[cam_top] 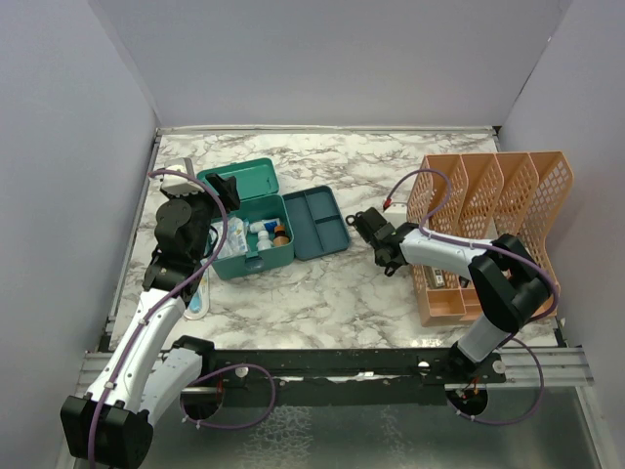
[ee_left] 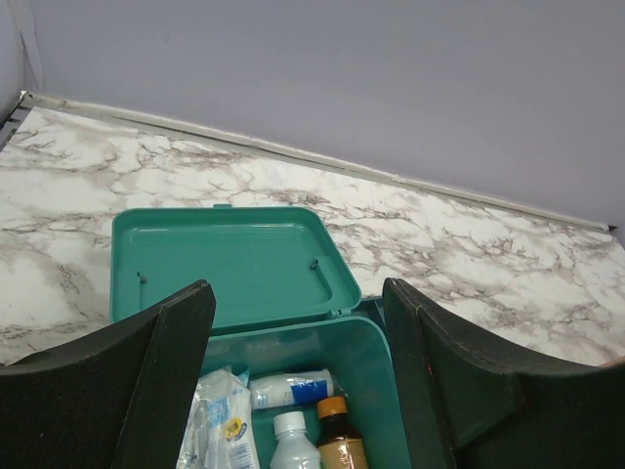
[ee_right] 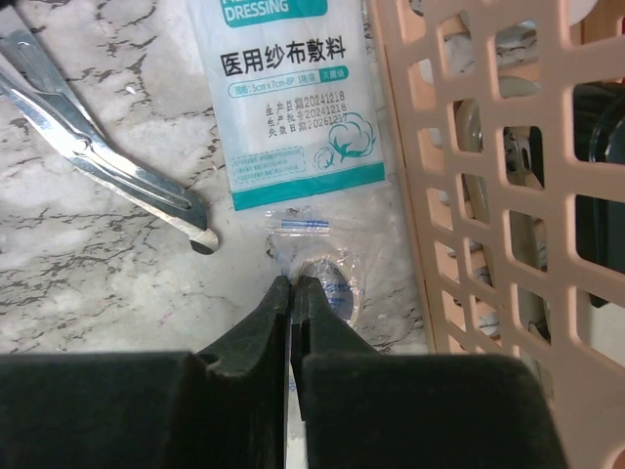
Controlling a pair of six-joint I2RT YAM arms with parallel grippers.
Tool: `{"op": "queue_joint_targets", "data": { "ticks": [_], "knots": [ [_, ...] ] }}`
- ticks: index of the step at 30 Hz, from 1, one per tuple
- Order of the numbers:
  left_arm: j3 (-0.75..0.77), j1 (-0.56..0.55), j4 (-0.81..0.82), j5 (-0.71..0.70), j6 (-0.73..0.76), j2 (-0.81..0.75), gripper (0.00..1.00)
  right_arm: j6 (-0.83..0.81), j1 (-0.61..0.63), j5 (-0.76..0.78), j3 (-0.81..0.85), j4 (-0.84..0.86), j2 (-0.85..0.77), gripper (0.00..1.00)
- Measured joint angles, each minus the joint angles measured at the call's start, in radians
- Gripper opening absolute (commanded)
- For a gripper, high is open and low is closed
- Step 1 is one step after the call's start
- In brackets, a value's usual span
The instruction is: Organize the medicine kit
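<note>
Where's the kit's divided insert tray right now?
In the top view the insert tray lies just right of the open medicine kit, between it and the orange rack.

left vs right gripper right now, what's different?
Left gripper stands wide open; right gripper is shut, fingertips together. Left gripper hovers over the open medicine kit; right gripper is low at the tabletop beside the orange rack, tips at a small clear packet near a gauze dressing pack. Shared: black fingers, neither plainly holding anything.

1 med kit point(cam_top: 259, 265), 1 insert tray point(cam_top: 322, 231), 1 orange rack point(cam_top: 508, 186), 2 upright btls point(ee_left: 293, 447), 1 gauze pkt point(ee_right: 288, 98), 1 pr scissors point(ee_right: 98, 156)
</note>
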Motion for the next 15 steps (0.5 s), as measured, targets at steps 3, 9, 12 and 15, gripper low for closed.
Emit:
{"op": "queue_joint_targets", "data": {
  "ticks": [3,9,12,15],
  "knots": [
    [0.0,0.0,0.0,0.0,0.0,0.0,0.73,-0.008,0.0,-0.016,0.0,0.01,-0.007,0.01],
    [0.0,0.0,0.0,0.0,0.0,0.0,0.73,-0.059,0.0,-0.083,0.041,0.022,-0.059,0.01],
    [0.0,0.0,0.0,0.0,0.0,-0.003,0.73,-0.099,0.0,-0.126,0.095,0.075,-0.073,0.01],
    [0.0,0.0,0.0,-0.001,0.0,-0.005,0.73,-0.152,0.0,-0.184,0.15,0.163,-0.06,0.01]
  ]
}}
